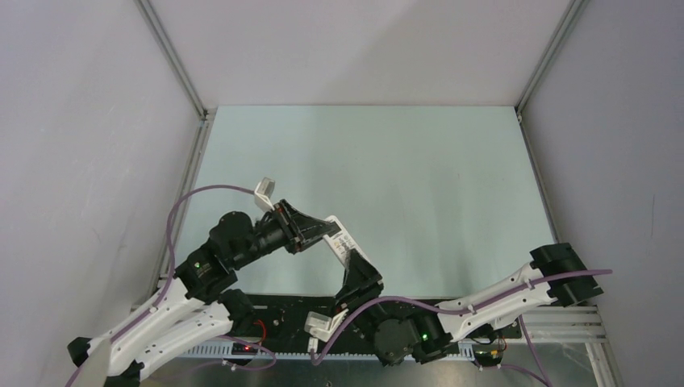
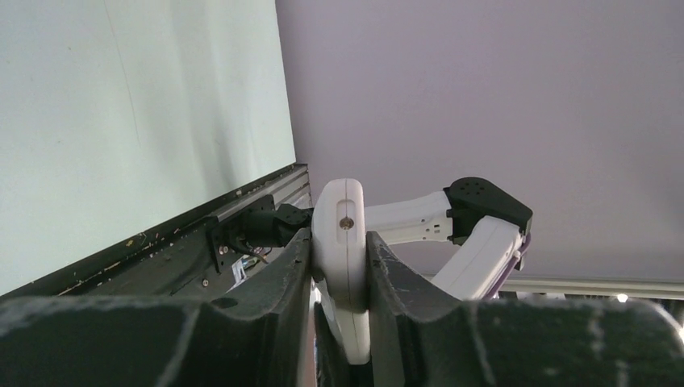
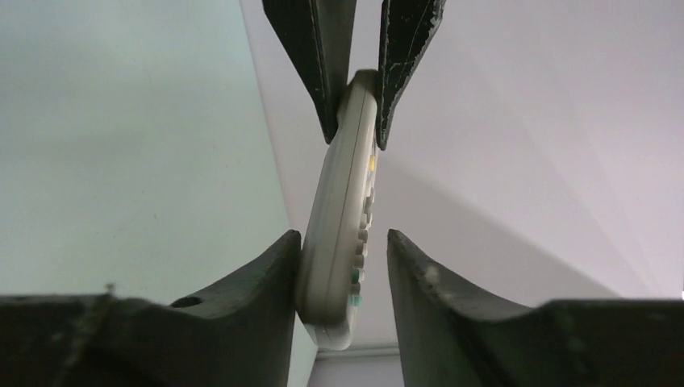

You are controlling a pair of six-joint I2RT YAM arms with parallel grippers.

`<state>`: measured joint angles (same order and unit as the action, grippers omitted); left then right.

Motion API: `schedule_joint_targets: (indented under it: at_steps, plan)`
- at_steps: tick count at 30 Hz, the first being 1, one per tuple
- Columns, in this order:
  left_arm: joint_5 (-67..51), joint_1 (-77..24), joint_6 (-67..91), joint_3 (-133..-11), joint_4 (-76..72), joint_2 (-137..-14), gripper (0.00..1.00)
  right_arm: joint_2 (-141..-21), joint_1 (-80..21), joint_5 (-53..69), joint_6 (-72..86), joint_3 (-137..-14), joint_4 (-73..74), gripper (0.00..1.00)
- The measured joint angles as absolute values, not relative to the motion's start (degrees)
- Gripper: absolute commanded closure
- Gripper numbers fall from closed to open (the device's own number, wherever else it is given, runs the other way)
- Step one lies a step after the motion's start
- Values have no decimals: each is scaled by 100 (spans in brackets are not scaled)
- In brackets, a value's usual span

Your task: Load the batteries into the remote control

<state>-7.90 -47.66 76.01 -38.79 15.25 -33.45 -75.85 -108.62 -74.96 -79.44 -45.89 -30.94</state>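
The remote control (image 1: 345,242) is a white slab held in the air above the table's near edge. My left gripper (image 1: 325,230) is shut on its far end. In the left wrist view the remote (image 2: 343,242) stands edge-on, pressed between both fingers of the left gripper (image 2: 339,236). My right gripper (image 1: 359,272) straddles the near end. In the right wrist view the remote (image 3: 339,210) rests against one finger of the right gripper (image 3: 343,235), and a gap shows on the button side, so it is open. The left gripper's fingers (image 3: 319,64) clamp the remote's top. The batteries are out of view.
A pale green mat (image 1: 387,161) covers the table, with grey walls on three sides. A black base plate (image 1: 282,314) with wiring runs along the near edge. Purple cables (image 1: 193,197) loop beside the left arm.
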Motion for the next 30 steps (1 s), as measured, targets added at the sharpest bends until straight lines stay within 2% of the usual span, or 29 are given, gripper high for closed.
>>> schedule_joint_targets:
  at_steps: [3,9,15,20,24,30]
  plan:
    - [-762,-4766,7592,-3874,1516,-3247,100,-7631,-10923,-7378,-7953,-4589,-3304,38]
    - [-674,-4766,7594,-3826,1509,-3094,100,-7756,-10971,-7212,-7867,-4589,-3577,29]
    - [-617,-4766,7594,-3780,1516,-3100,100,-7756,-11185,-7078,-7776,-4589,-4333,21]
    - [-609,-4766,7575,-3736,1514,-3109,100,-7666,-11459,-6879,-7450,-4606,-4910,20]
    - [-567,-4766,7505,-3706,1511,-3081,100,-7310,-11638,-6475,-6198,-4858,-4303,15]
    - [-491,-4766,7502,-3597,1518,-2989,100,-6692,-11653,-5955,-4571,-5065,-3131,14]
